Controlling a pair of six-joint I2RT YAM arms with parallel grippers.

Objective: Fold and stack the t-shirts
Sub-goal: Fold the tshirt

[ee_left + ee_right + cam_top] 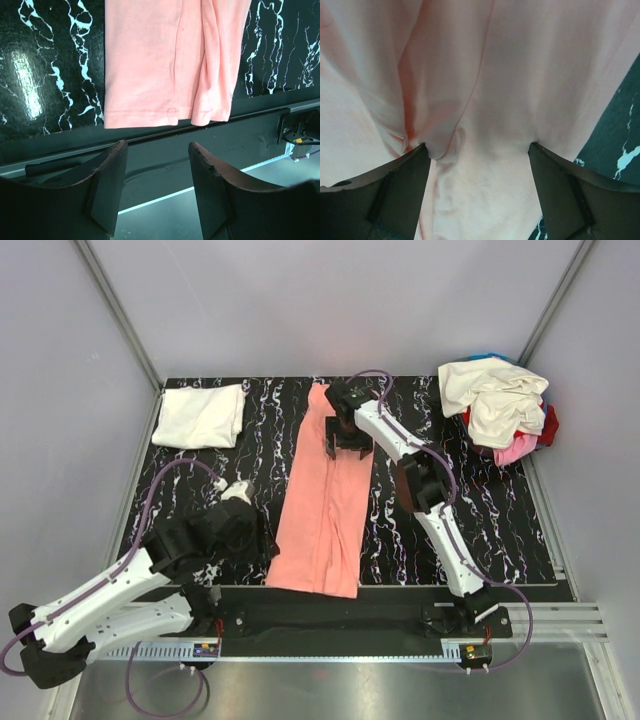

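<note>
Robotics laboratory cell: grey panels (330, 300) in aluminium framing (120, 315) are enclosing a black marbled table (500, 510), a mounting rail (570, 618) lining its near edge.

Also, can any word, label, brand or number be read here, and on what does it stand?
None can be read.
The salmon-pink t-shirt, the white t-shirt and the pile of shirts show no print.
The small coloured parts on the base rail are too small to read.

red t-shirt (549, 427) mostly buried, pink t-shirt (516, 451) too
</note>
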